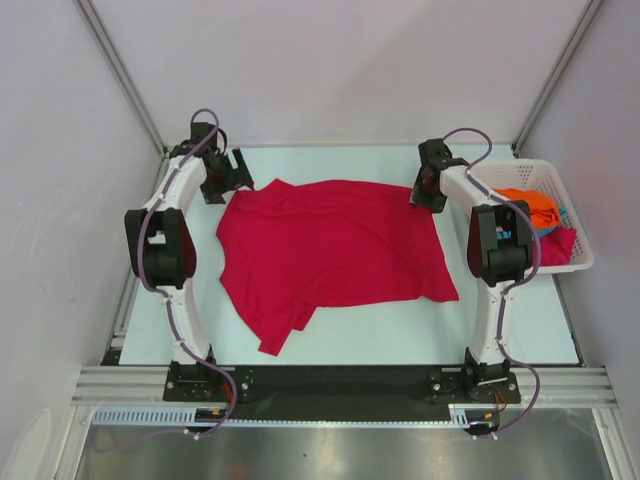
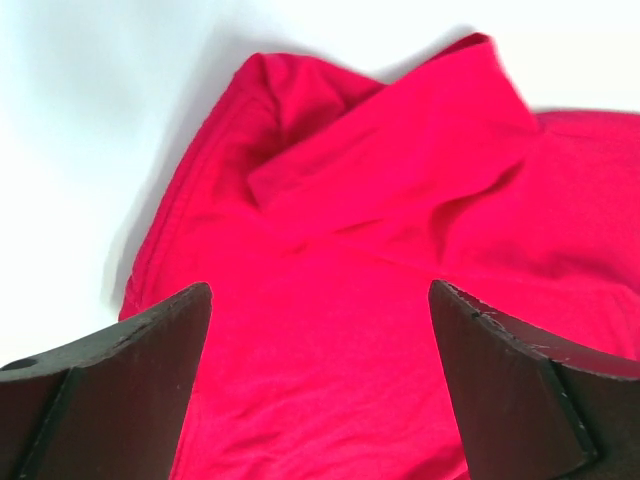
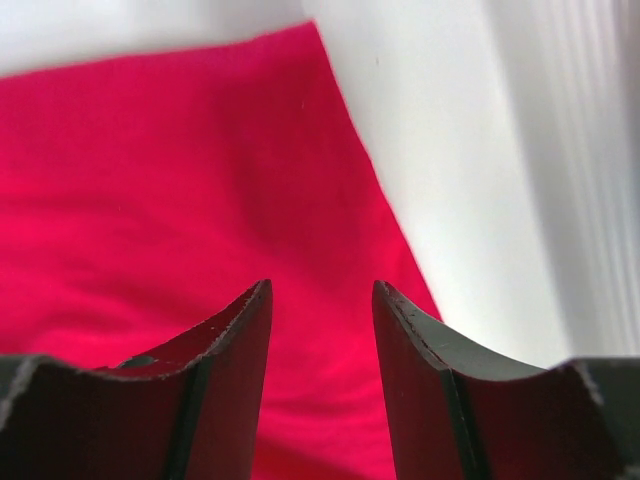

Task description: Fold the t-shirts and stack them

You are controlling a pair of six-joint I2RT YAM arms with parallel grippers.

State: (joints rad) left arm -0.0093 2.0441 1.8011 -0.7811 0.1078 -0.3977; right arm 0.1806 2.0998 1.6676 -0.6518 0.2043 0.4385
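Well, left gripper [image 2: 320, 380] and right gripper [image 3: 320, 330] gape empty; the red t-shirt [image 1: 330, 245] (far-left corner doubled over) may fold crooked.

t-shirt [image 1: 335, 245] on table [image 1: 400, 335], basket [image 1: 572, 215] to its right

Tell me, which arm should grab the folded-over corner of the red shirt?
Probably the left one. The left gripper hangs open right by that folded-over corner of the red shirt, which fills its camera view. The right gripper sits at the opposite, flat corner, beside the basket.
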